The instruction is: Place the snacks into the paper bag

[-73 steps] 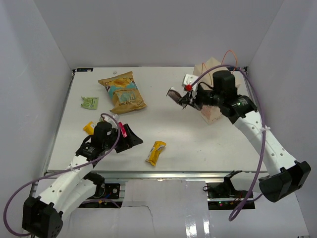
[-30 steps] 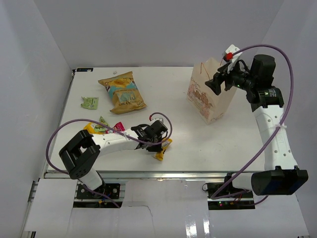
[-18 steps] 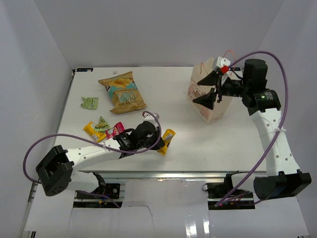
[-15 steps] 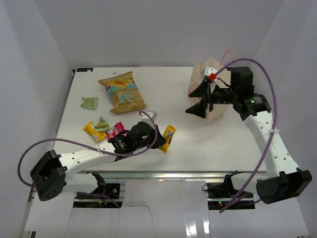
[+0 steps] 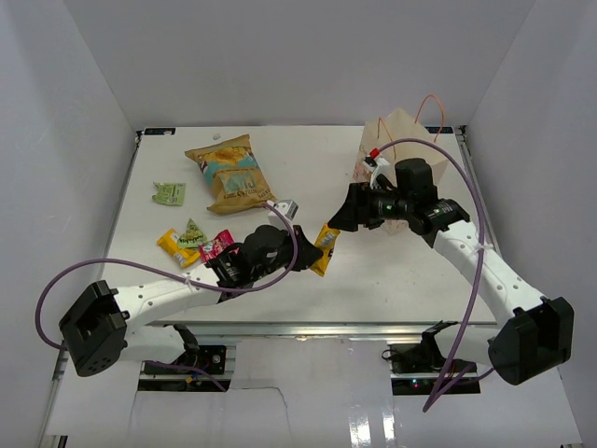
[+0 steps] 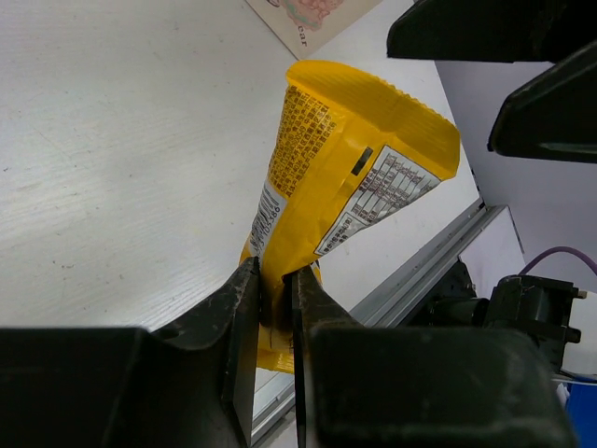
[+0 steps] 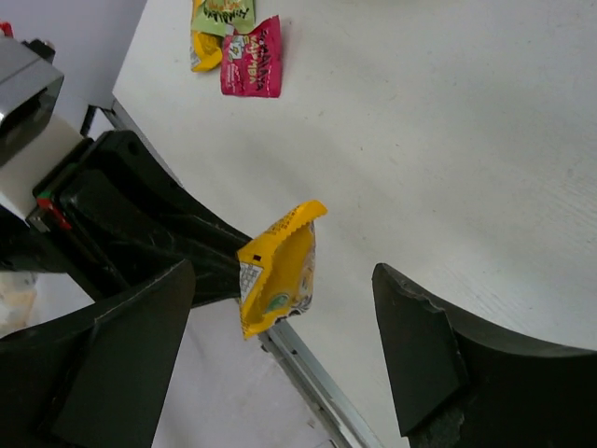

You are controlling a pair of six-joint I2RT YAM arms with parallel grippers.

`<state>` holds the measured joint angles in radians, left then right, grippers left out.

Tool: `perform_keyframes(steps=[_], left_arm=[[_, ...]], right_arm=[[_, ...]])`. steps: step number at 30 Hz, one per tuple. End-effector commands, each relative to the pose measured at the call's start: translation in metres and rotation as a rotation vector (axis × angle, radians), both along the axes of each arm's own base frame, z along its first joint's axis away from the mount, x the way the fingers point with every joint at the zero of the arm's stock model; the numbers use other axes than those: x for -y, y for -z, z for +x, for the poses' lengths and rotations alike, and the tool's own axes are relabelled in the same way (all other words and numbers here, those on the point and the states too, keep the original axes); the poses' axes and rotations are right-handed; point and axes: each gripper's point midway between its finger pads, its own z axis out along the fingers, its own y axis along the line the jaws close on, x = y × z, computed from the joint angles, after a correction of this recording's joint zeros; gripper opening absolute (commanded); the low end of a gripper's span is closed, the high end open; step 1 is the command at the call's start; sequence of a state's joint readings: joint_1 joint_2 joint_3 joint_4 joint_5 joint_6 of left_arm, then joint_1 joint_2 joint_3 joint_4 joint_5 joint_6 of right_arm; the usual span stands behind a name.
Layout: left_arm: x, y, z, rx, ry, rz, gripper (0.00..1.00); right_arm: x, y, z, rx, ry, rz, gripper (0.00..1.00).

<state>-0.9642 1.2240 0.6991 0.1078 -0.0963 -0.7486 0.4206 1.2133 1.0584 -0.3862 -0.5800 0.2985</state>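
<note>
- Yellow packet [image 6: 345,177] clamped by its bottom end in my left gripper [image 6: 270,294]. Light, crinkly, probably slick foil.
- My right gripper [image 5: 342,214] is spread wide just past it, so I'd pinch the free top seam.
- Paper bag [image 5: 396,131] stands behind.

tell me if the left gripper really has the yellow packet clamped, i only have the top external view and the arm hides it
observer: yes, the left wrist view shows the left gripper shut on the lower end of the yellow packet, the rest sticking out past the fingers
operator: has the right one grabbed it too
observer: no, the right wrist view shows the right gripper wide open, one finger on each side of the packet with a gap on both sides
</note>
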Motion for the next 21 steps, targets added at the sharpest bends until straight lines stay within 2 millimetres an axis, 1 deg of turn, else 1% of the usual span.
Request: perform_keyframes(steps=[1, 2, 5, 6, 8, 9, 11, 13, 14, 15, 16, 17, 18, 19, 20, 21], left_arm=[[0.011, -0.031, 0.006, 0.051, 0.009, -0.069, 0.08], [0.011, -0.032, 0.006, 0.052, 0.009, -0.073, 0.08], [0.011, -0.034, 0.006, 0.055, 0.003, -0.080, 0.08], [0.010, -0.035, 0.006, 0.056, 0.001, -0.083, 0.08], [0.010, -0.037, 0.006, 0.057, 0.002, -0.088, 0.08], [0.011, -0.036, 0.005, 0.056, 0.005, -0.088, 0.08], [0.012, -0.037, 0.005, 0.055, 0.009, -0.093, 0.08], [0.013, -0.036, 0.005, 0.053, 0.014, -0.092, 0.09], [0.014, -0.037, 0.005, 0.053, 0.017, -0.094, 0.10], [0.015, -0.036, 0.005, 0.052, 0.018, -0.093, 0.11], [0.015, -0.037, 0.005, 0.054, 0.018, -0.095, 0.15], [0.015, -0.038, 0.005, 0.055, 0.018, -0.097, 0.27], [0.015, -0.039, 0.006, 0.055, 0.015, -0.098, 0.36], [0.013, -0.041, 0.005, 0.060, 0.014, -0.102, 0.46], [0.012, -0.043, 0.005, 0.065, 0.011, -0.104, 0.65], [0.009, -0.045, 0.005, 0.074, 0.003, -0.107, 0.71]], right_arm=[[-0.011, -0.003, 0.007, -0.106, 0.083, 0.087, 0.82], [-0.012, 0.003, 0.005, -0.126, 0.080, 0.082, 0.81], [-0.013, 0.012, 0.000, -0.157, 0.079, 0.077, 0.77], [-0.013, 0.019, -0.004, -0.171, 0.080, 0.069, 0.75], [-0.013, 0.023, -0.006, -0.182, 0.082, 0.068, 0.73], [-0.014, 0.027, -0.008, -0.190, 0.078, 0.067, 0.70], [-0.016, 0.027, -0.009, -0.193, 0.067, 0.075, 0.65], [-0.019, 0.025, -0.008, -0.184, 0.053, 0.087, 0.52], [-0.021, 0.024, -0.008, -0.179, 0.041, 0.096, 0.41], [-0.022, 0.023, -0.008, -0.176, 0.032, 0.101, 0.35], [-0.022, 0.022, -0.008, -0.169, 0.023, 0.106, 0.28], [-0.023, 0.020, -0.008, -0.160, 0.010, 0.109, 0.22], [-0.024, 0.018, -0.008, -0.148, 0.002, 0.114, 0.12], [-0.025, 0.012, -0.007, -0.128, -0.011, 0.120, 0.08], [-0.025, 0.008, -0.006, -0.093, -0.031, 0.117, 0.08], [-0.024, 0.004, -0.005, -0.066, -0.044, 0.114, 0.08]])
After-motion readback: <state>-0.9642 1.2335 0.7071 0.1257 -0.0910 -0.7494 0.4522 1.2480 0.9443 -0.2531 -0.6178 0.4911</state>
